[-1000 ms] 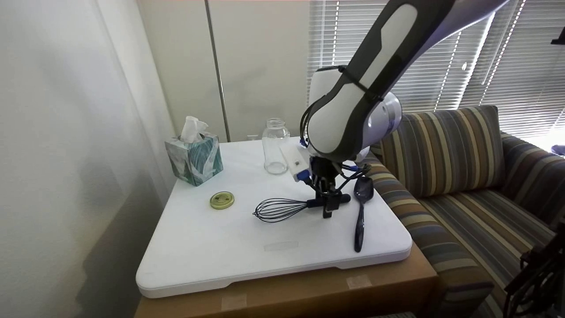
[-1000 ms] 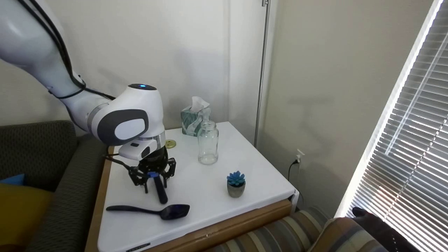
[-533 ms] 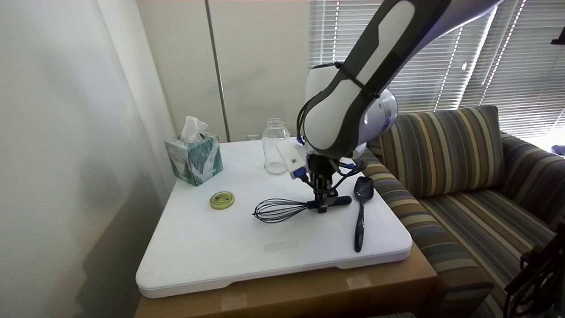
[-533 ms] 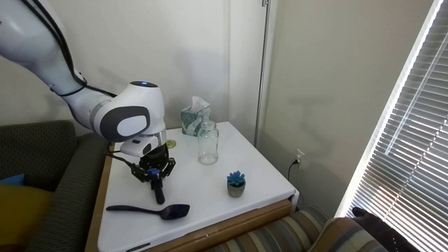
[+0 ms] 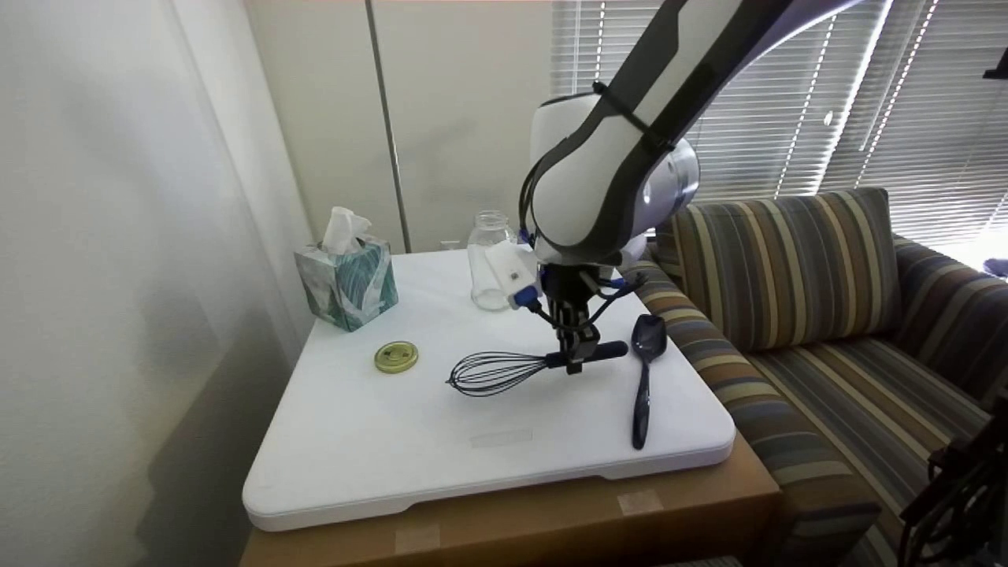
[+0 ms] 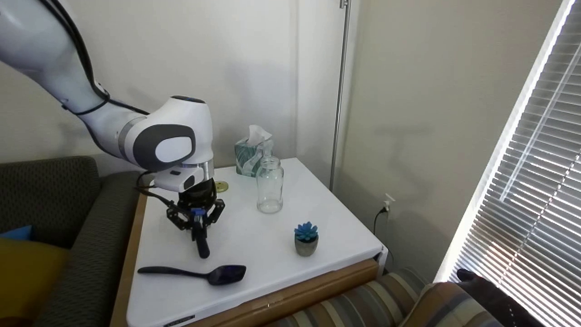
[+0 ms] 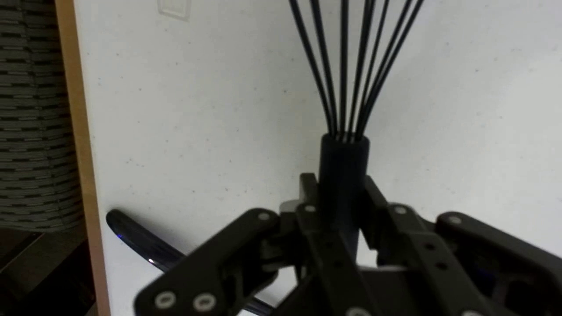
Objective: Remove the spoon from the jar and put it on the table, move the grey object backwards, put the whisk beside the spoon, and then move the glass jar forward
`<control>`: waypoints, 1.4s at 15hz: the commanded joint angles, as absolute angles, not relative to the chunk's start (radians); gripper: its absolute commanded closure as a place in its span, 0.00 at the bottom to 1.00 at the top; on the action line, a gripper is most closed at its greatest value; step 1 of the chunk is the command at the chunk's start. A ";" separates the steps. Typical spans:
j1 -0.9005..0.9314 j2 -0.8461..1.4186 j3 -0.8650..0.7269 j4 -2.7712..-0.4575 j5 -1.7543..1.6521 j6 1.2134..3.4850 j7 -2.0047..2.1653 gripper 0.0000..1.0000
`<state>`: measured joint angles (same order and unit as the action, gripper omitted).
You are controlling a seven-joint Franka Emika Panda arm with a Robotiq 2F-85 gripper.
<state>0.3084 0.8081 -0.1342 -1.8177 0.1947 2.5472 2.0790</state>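
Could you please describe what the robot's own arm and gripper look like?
The arm is smooth, rounded and mostly white, with dark grey panels and black cables running along it. A small white housing with a blue fitting sits above the gripper, which is black, with exposed jointed links, pale round screw heads and two narrow fingers.

In an exterior view, the slim spoon [image 6: 215, 276] and straight whisk handle [image 6: 203, 247] at lower left are black, the rectangular tabletop [image 6: 254, 238] white, the squat potted succulent [image 6: 306, 240] at lower centre blue above grey, and the cubic tissue box [image 6: 247, 159] teal-and-white swirled.
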 commanded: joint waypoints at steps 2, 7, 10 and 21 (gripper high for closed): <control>0.318 0.724 -0.137 -1.845 0.124 2.504 2.135 0.94; 0.300 0.666 -0.117 -1.815 0.110 2.331 2.189 0.94; 0.267 0.649 -0.088 -1.791 0.156 2.183 2.284 0.94; 0.264 0.657 -0.053 -1.796 0.200 2.164 2.492 0.94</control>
<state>0.2882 0.6641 -0.0824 -1.7921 0.1563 2.1988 2.3844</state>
